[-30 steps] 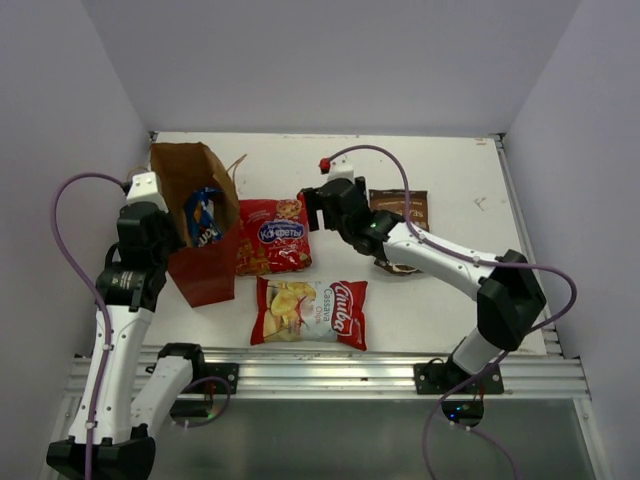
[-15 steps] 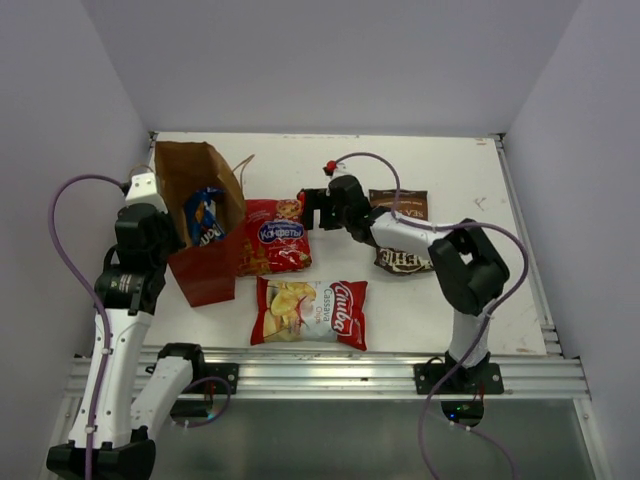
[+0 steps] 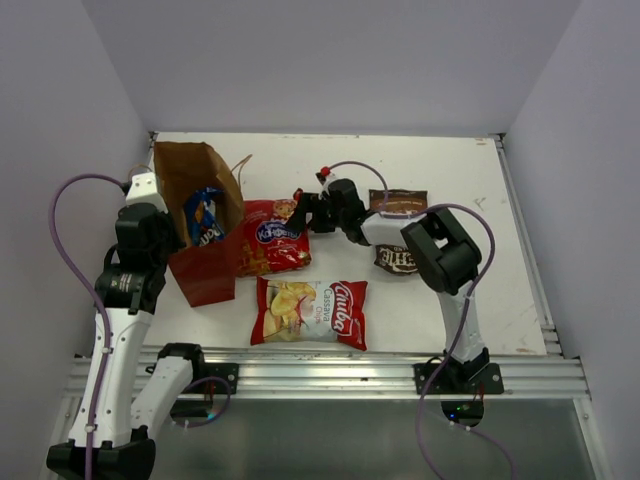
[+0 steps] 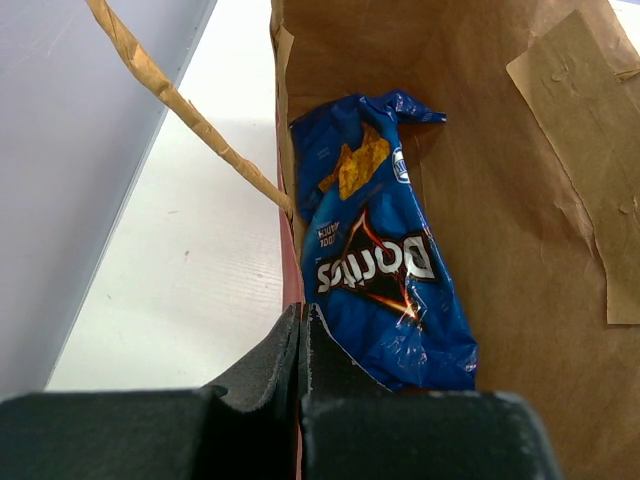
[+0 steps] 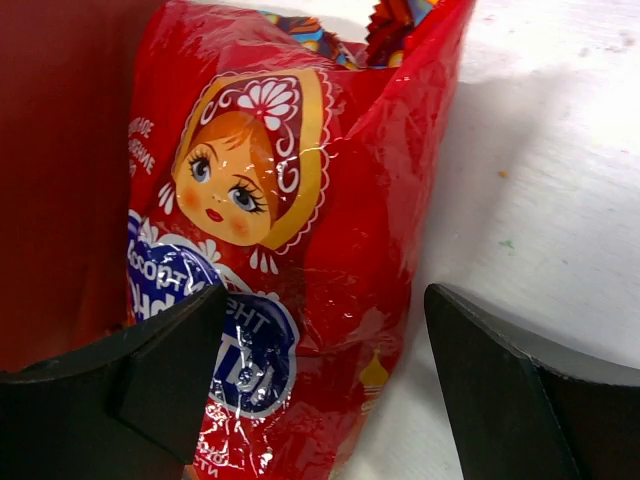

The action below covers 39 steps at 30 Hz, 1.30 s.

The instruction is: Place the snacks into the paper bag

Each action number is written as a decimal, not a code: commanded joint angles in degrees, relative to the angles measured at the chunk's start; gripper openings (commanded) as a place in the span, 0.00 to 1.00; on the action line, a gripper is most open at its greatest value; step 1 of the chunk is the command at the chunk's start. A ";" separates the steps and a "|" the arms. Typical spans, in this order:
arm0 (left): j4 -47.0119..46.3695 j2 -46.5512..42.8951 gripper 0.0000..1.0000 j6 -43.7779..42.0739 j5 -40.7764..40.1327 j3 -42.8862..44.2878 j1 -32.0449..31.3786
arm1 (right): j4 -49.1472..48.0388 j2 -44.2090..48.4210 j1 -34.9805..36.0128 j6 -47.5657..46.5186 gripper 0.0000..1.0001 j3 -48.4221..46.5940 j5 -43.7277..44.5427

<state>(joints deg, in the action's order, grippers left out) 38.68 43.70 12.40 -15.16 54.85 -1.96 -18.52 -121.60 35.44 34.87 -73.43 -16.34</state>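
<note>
The paper bag (image 3: 205, 265), red outside and brown inside (image 4: 520, 250), stands at the left. The blue Doritos bag (image 3: 203, 217) lies inside it (image 4: 385, 280). My left gripper (image 3: 160, 235) is shut on the paper bag's near wall (image 4: 300, 330). The red snack bag with the blue oval logo (image 3: 272, 238) lies just right of the paper bag. My right gripper (image 3: 303, 212) is open, and the red bag's right part (image 5: 290, 230) lies between its jaws (image 5: 325, 330). The cassava chips (image 3: 310, 312) lie in front. The brown Kettle bag (image 3: 400, 240) lies right, partly under my right arm.
The paper bag's string handle (image 4: 190, 110) hangs over its right rim. The paper bag's red outer wall (image 5: 60, 150) stands close left of the red snack bag. Side walls close in the white table (image 3: 450, 170) on the left and right.
My right arm has folded and its gripper has moved down onto the red snack bag's right edge. The left arm and paper bag have not moved.
</note>
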 commanded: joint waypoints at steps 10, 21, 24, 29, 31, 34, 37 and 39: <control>-2.55 -0.02 0.00 -0.89 -1.28 1.14 -0.15 | -3.36 -2.34 0.16 1.69 0.00 -3.49 -7.67; -2.29 -0.37 0.00 0.25 -4.44 0.08 -0.15 | 29.58 21.13 2.96 -19.05 0.00 -20.41 12.99; -1.76 -1.51 0.00 0.78 -5.93 -0.01 -0.15 | 37.22 20.71 5.07 -21.77 0.00 -32.54 15.19; -1.59 -2.22 0.00 0.96 -5.67 -0.09 -0.07 | 42.16 15.62 10.96 -27.13 0.00 -55.29 19.41; -1.59 -2.39 0.00 0.96 -5.41 -0.09 -0.15 | 43.31 11.84 12.97 -27.84 0.00 -65.14 19.76; -1.59 -2.75 0.00 0.96 -5.23 -0.18 -0.15 | 39.98 9.29 15.35 -28.98 0.00 -72.37 20.12; -1.67 -3.18 0.00 0.87 -5.14 -0.27 -0.15 | 35.41 8.49 16.58 -27.41 0.00 -75.36 18.63; -1.59 -3.36 0.00 0.87 -5.06 -0.27 -0.15 | 34.35 7.52 16.94 -24.69 0.00 -76.25 17.49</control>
<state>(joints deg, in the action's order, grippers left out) 39.16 41.54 12.88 -19.33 54.46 -1.96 24.69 -112.62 52.56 8.58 -145.99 2.17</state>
